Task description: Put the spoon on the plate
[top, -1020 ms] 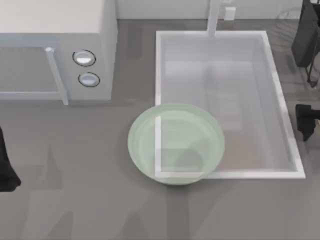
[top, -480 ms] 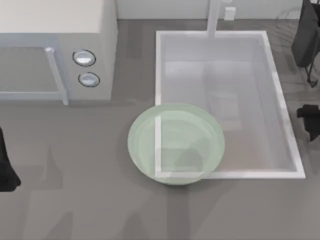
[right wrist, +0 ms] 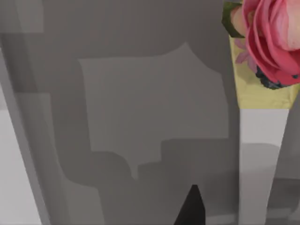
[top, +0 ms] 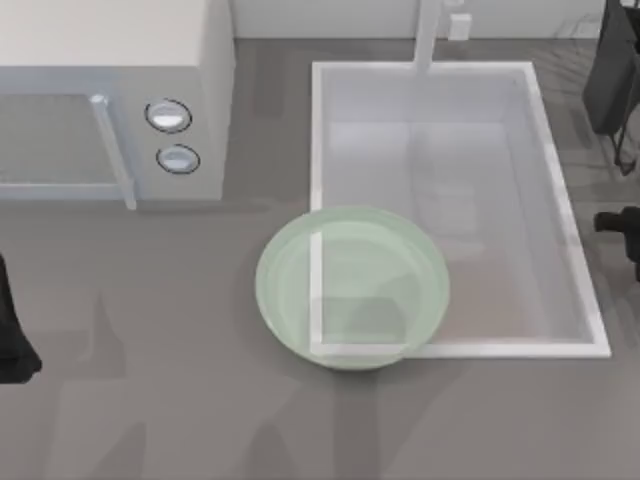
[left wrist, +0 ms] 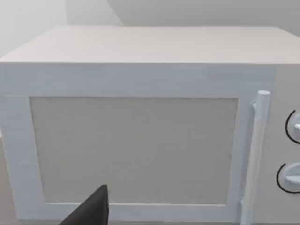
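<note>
Two grippers are seen at the table's edges; their grip cannot be told. Nearer the right gripper (top: 622,235), off to its left, sits the round pale-green see-through plate (top: 352,287). No spoon can be found yet.

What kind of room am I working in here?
Most likely a kitchen counter: a white microwave with two dials stands at the top view's left, a sink with a faucet is set into the counter at the right, and a pale-green plate overlaps the sink's corner.
</note>
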